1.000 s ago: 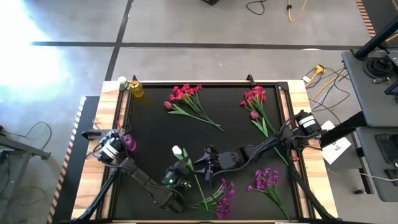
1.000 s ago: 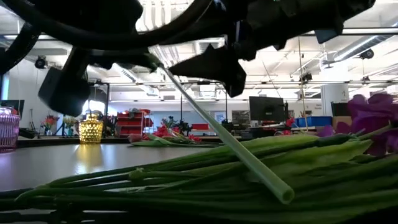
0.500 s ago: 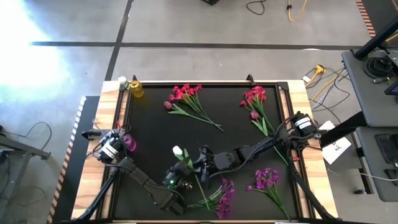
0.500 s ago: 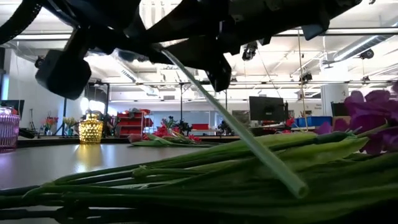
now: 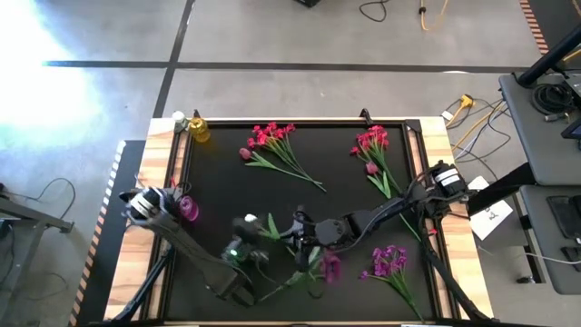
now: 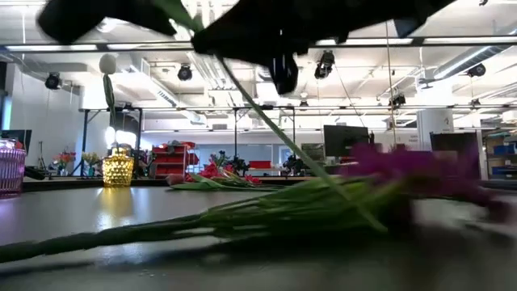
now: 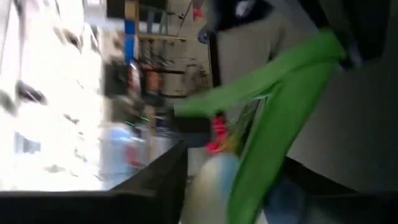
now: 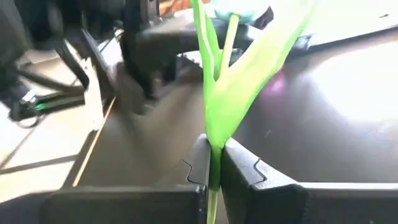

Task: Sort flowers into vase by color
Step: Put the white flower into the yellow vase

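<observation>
While I was watching the feeds, the right gripper (image 8: 214, 171) was clamped on the green stem of a white tulip (image 5: 251, 221), fingers (image 8: 198, 169) pinched tight with the stem running straight up between them and its long leaves fanning out above. From overhead that gripper (image 5: 297, 229) sat near the front middle of the counter (image 5: 218, 182), with the tulip's head pointing toward the left arm. The left gripper (image 5: 243, 256) was right beside it, but its wrist feed was just a green smear, so I couldn't tell whether it was open or closed. A purple bunch (image 5: 329, 265) lay on the counter just beside the right gripper, and another purple bunch (image 5: 388, 262) lay nearer the right edge. Two red-pink bunches (image 5: 270, 137) (image 5: 372, 143) lay toward the back. A yellow vase (image 5: 198, 130) stood at the back left corner and a purple vase (image 5: 188, 208) at the left edge.
</observation>
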`<state>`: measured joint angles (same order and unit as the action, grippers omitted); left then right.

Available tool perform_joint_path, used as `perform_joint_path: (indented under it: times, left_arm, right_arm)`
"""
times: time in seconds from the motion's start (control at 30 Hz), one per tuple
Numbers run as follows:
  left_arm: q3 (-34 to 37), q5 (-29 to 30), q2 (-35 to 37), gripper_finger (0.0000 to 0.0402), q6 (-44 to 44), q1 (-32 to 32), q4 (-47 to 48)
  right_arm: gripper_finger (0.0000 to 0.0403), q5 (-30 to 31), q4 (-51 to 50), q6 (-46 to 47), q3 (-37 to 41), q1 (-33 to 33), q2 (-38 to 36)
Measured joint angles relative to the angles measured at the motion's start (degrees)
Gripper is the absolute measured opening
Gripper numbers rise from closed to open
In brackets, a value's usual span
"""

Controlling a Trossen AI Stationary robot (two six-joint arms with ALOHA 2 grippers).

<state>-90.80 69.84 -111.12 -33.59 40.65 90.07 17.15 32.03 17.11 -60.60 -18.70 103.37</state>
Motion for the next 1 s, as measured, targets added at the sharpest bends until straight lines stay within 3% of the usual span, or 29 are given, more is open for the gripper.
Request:
perform_joint_path:
  times: [0.27, 0.37, 0.47, 0.53, 0.63, 0.77, 0.83, 0.9, 1.0]
  left_arm:
    - [8.33, -3.00, 19.10, 0.0222, -21.16, 4.41, -3.45]
    - [14.00, -0.12, 26.10, 0.0237, -29.55, 6.36, -7.86]
    - [22.17, 5.15, 32.06, 0.0247, -32.86, 7.46, -20.45]
    - [28.10, 8.07, 34.89, 0.0249, -27.80, 7.42, -34.61]
    - [36.74, 6.35, 37.30, 0.0249, -8.75, 6.26, -62.77]
    - [47.94, -9.17, 36.69, 0.0249, 24.62, 3.69, -112.98]
    - [51.73, -12.60, 35.82, 0.0249, 35.84, 2.84, -133.24]
    - [54.61, -12.30, 35.80, 0.0249, 42.81, 2.04, -142.90]
    - [57.93, -16.57, 36.23, 0.0249, 43.52, -0.49, -147.28]
  right_arm:
    - [0.0013, 7.89, -0.18, -12.55, 0.07, -0.05, -7.81]
    - [0.0013, 7.98, 0.07, -15.65, 0.07, -0.29, -9.69]
    - [0.0013, 6.00, 2.02, -18.59, 0.07, -0.83, -10.05]
    - [0.0013, 3.74, 4.40, -20.22, 0.07, -0.94, -9.36]
    - [0.0013, 1.83, 7.73, -21.88, 0.07, -1.18, -7.65]
    - [0.0013, 1.92, 11.09, -23.39, 0.11, -1.14, -5.94]
    - [0.0013, 1.92, 11.53, -23.61, 0.11, -1.27, -5.67]
    - [0.0013, 1.92, 11.97, -23.67, 0.11, -1.83, -5.46]
    - [0.0013, 1.86, 13.06, -24.52, 0.11, -2.52, -5.44]
